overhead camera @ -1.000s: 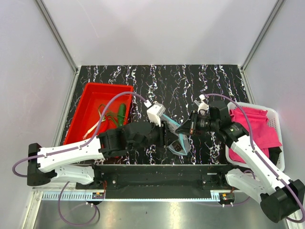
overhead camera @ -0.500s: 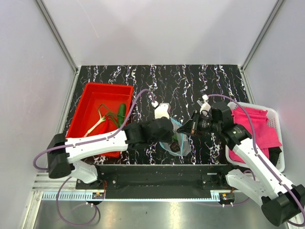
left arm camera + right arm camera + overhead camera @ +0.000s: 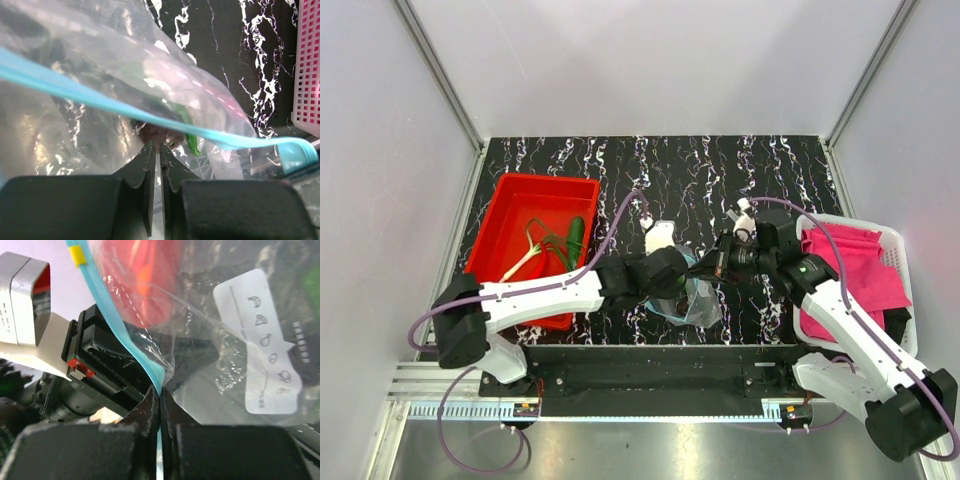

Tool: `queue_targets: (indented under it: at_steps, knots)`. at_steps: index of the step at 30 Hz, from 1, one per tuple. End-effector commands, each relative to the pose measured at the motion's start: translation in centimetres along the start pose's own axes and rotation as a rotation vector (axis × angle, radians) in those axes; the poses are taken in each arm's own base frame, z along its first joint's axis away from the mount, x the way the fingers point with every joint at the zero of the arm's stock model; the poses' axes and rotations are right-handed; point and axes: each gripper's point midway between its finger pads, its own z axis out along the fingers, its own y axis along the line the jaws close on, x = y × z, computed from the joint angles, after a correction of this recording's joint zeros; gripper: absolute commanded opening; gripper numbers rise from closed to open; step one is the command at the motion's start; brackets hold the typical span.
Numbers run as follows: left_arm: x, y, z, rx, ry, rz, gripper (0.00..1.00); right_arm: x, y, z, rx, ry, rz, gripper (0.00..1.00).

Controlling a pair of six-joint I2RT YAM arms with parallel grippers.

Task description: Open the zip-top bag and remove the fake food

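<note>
Low in the middle of the top view, between the two arms, the bag sits crumpled on the table. It looks light, thin and slippery. The film will crease and slide rather than resist, so the firmer hold is the stiffer blue zip strip. The right gripper is closed tight on that strip near the bag's mouth, beside the white label. The left gripper is nearly shut but holds nothing, its fingertips at the bag's open mouth. Through the plastic show a green piece and a darker lump I cannot name. The red tray at left holds a cucumber and an onion. The basket at right holds a pink cloth.
</note>
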Motion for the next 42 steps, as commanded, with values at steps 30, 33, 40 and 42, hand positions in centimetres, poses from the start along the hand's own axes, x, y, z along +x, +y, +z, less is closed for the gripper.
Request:
queue_targets:
  at_steps: [30, 33, 40, 42]
  knots:
    - [5.4, 2.3, 1.9, -0.035, 0.174, 0.128, 0.47, 2.0, -0.2, 0.3, -0.078, 0.025, -0.014, 0.0]
    - [6.0, 2.9, 1.8, -0.046, 0.185, 0.136, 0.56, 2.1, -0.3, 0.1, -0.072, 0.025, -0.019, 0.0]
    - [8.9, 4.1, 2.5, -0.075, 0.24, 0.136, 0.62, 2.2, -0.6, 0.1, -0.062, 0.021, -0.02, 0.0]
    - [9.6, 4.3, 2.8, -0.074, 0.251, 0.132, 0.64, 2.3, -0.9, 0.1, -0.056, 0.022, -0.017, 0.0]
